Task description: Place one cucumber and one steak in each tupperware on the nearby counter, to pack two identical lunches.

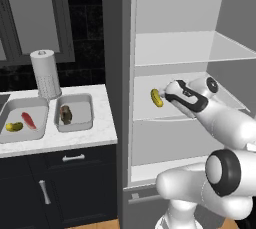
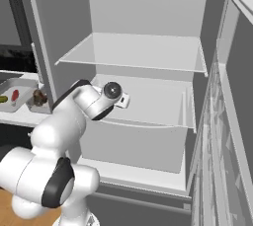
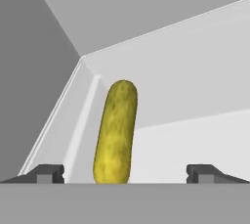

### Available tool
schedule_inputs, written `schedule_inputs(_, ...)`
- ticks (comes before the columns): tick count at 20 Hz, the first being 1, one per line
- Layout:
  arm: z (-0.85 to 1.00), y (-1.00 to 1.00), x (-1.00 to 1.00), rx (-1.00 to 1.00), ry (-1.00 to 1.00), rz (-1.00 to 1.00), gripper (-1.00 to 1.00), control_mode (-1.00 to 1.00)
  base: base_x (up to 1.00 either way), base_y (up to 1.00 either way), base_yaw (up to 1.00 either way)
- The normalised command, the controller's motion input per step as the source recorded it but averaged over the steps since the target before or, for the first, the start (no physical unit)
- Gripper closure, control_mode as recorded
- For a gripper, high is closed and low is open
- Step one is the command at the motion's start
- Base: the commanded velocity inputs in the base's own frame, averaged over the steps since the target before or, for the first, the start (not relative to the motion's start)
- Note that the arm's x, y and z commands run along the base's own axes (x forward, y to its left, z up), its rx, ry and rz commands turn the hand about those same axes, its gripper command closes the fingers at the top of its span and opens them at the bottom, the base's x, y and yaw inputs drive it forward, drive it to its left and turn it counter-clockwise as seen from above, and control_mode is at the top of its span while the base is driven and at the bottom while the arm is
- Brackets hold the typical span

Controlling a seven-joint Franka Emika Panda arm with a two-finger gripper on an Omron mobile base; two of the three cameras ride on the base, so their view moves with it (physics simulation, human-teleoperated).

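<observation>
Glossy yellow-green stubby cucumber (image 3: 116, 132) lies on middle fridge shelf (image 1: 190, 105) near left wall, between wide-spread fingertips (image 3: 46, 173) of dark two-finger gripper (image 1: 164, 95); nothing grasped yet.

Risks, judged:
- Rounded, slick skin; closing off-centre or near tip may squirt cucumber toward back corner.
- Left finger close to fridge wall; may scrape it.

On white marble-look surface (image 1: 102, 135): left grey rectangular tupperware (image 1: 41, 125) holds cucumber (image 1: 14, 127) plus red steak (image 1: 28, 120); right tupperware (image 1: 90, 115) holds brown steak (image 1: 66, 115) only. Dropping into wrong tray spoils pairing.
</observation>
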Motion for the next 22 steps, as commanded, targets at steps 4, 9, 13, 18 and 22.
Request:
schedule_inputs(4, 0.00, 0.11, 0.14, 0.00, 0.00, 0.00, -1.00, -1.00, 0.00, 0.00, 0.00)
schedule_inputs(9, 0.00, 0.08, 0.13, 0.00, 0.00, 0.01, -1.00, -1.00, 0.00, 0.00, 0.00)
schedule_inputs(13, 0.00, 0.01, 0.15, 0.00, 0.00, 0.00, -1.00, -1.00, 0.00, 0.00, 0.00)
schedule_inputs(18, 0.00, 0.04, 0.18, 0.00, 0.00, 0.00, -1.00, -1.00, 0.00, 0.00, 0.00)
schedule_inputs(22, -0.03, 0.09, 0.16, -0.01, 0.00, 0.00, -1.00, -1.00, 0.00, 0.00, 0.00)
